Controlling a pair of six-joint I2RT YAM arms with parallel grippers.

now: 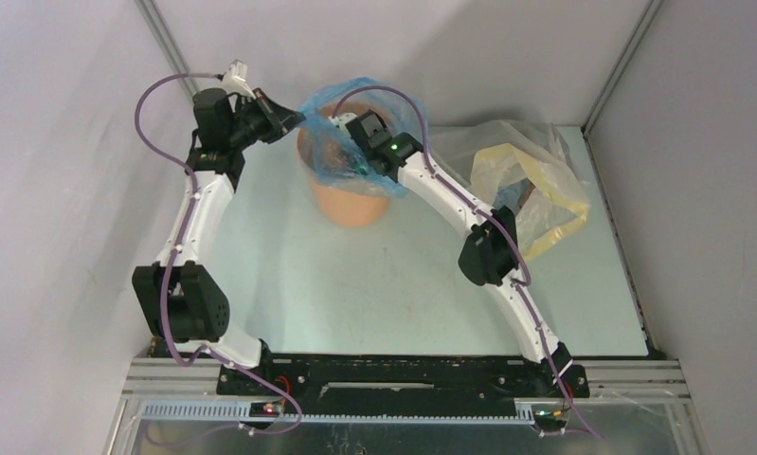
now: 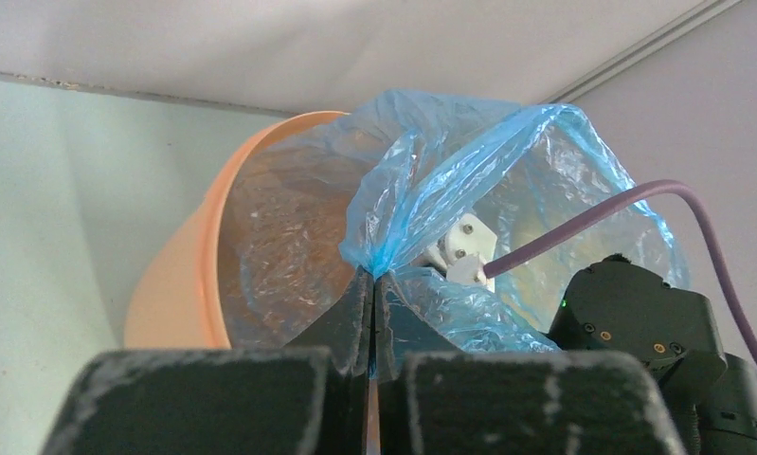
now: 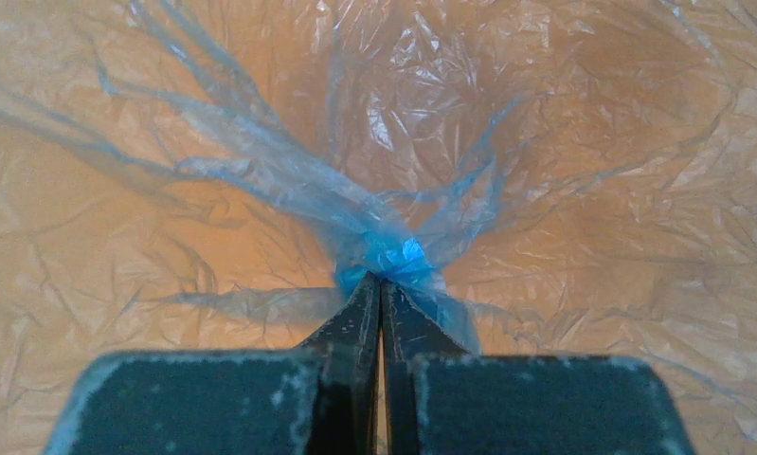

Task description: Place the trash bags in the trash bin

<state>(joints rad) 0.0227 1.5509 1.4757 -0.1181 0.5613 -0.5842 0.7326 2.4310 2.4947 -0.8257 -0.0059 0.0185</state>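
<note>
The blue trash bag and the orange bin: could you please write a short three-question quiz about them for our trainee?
1. True or false: the left fingers are shut on the trash bag.
2. The right fingers pinch film: A) inside the trash bin; B) outside it; C) nowhere, they are open.
3. Fill in: in the top view, the yellowish-clear bag lies to the bin's ____.
Key: 1 true; 2 A; 3 right.

1 bin [image 1: 351,204], 1 liner [image 1: 329,161] (1 sack [image 1: 535,180])

Trash bag [image 1: 329,156] lies inside the trash bin [image 1: 351,204].
</note>
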